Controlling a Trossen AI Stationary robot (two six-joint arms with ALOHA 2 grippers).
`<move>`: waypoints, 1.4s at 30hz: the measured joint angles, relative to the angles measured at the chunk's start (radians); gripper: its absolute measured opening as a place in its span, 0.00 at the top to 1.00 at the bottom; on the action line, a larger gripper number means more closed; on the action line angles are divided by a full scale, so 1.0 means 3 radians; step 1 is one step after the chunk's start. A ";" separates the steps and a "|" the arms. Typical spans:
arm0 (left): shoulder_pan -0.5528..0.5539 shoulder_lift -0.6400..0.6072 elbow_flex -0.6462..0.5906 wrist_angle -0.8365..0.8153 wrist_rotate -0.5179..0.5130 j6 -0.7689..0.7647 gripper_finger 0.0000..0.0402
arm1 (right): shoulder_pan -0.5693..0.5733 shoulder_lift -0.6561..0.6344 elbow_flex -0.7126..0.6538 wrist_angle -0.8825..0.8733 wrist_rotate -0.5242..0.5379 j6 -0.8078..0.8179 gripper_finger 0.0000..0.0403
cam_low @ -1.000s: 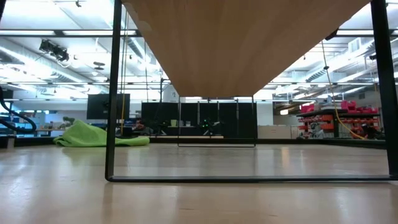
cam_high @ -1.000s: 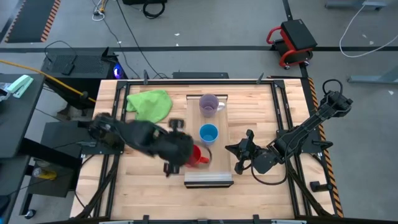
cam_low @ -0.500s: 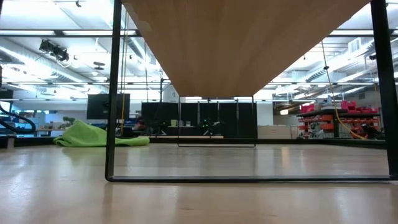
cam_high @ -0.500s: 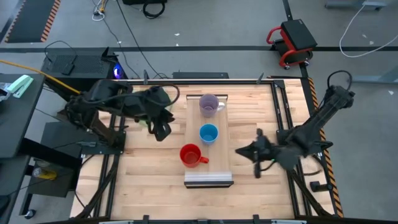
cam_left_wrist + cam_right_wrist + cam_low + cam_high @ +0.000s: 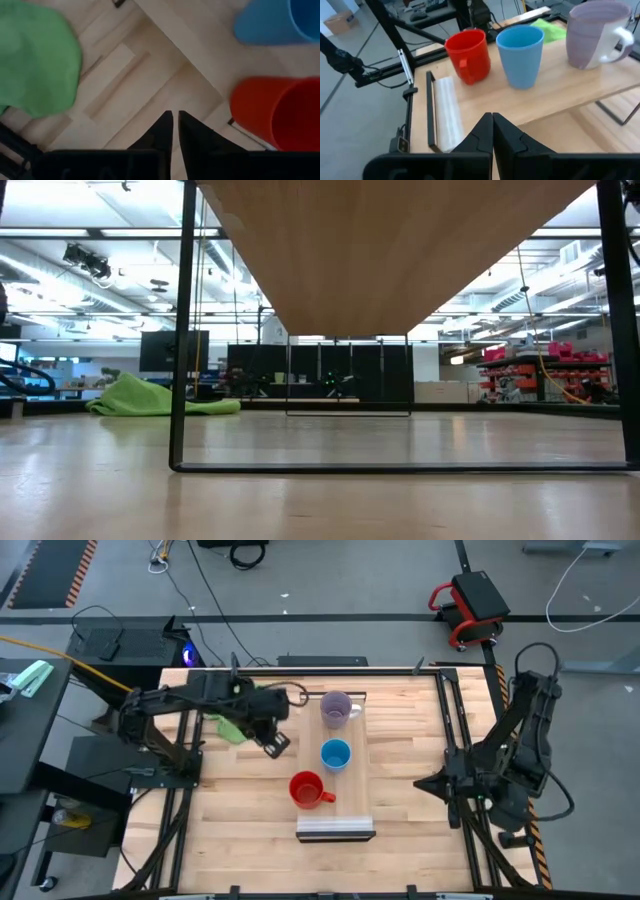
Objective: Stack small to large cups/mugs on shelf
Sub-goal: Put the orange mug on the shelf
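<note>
The shelf (image 5: 352,785), a narrow raised board, runs from the table's far side to its near side at the middle. On it stand, in a row, a translucent purple mug (image 5: 336,708) at the far end, a blue cup (image 5: 335,754) in the middle and a red mug (image 5: 306,789) near the shelf's left long edge. None is stacked in another. My left gripper (image 5: 277,745) hovers left of the shelf, shut and holding nothing (image 5: 175,117). My right gripper (image 5: 422,783) waits shut near the table's right edge (image 5: 492,117).
A green cloth (image 5: 238,712) lies on the table's far left, partly under my left arm. The shelf stands on thin dark legs (image 5: 180,330), with a grey strip (image 5: 336,830) at its near end. Bare tabletop shows on both sides of the shelf.
My left gripper has drawn away from the red mug, going toward the table's far left, then a little back toward the shelf. The red mug stays upright on the shelf. My right gripper has pulled back toward the table's right edge.
</note>
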 joint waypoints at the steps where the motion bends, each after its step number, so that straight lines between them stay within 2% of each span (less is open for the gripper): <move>1: 0.0066 -0.0029 -0.0015 0.0002 0.0011 -0.0006 0.92 | 0.0022 0.0025 -0.0011 -0.0011 -0.0002 0.0054 0.98; 6: 0.0368 -0.0125 -0.0009 0.0003 -0.0032 -0.0225 0.95 | 0.0091 0.0172 -0.0015 -0.0018 -0.0005 0.0223 0.98; 11: 0.0362 -0.0126 0.0124 0.0003 0.0268 -0.0270 0.98 | 0.0090 0.0210 -0.0015 -0.0099 -0.0014 0.0283 0.98; 18: -0.0218 -0.0011 0.0254 0.0000 0.0264 -0.0615 0.99 | 0.0087 0.0087 -0.0019 -0.0267 -0.0020 0.0330 0.98; 24: -0.0687 0.0090 0.0141 0.0017 -0.0210 -0.0869 0.99 | 0.0087 0.0038 -0.0019 -0.0559 -0.0034 0.0603 0.98; 26: -0.0745 0.0094 0.0029 -0.0001 -0.0243 -0.0973 0.99 | 0.0087 0.0034 -0.0019 -0.0584 -0.0058 0.0631 0.98; 31: -0.0677 0.0092 -0.0337 0.0002 -0.0027 -0.1009 0.98 | 0.0087 0.0034 -0.0019 -0.0595 -0.0183 0.0635 0.98; 36: -0.0559 0.0089 -0.0433 0.0000 0.0309 -0.0908 0.97 | 0.0087 0.0034 -0.0019 -0.0612 -0.0202 0.0655 0.98; 42: -0.0449 0.0088 -0.0436 0.0063 0.0318 -0.0767 0.96 | 0.0087 0.0034 -0.0019 -0.0615 -0.0202 0.0697 0.98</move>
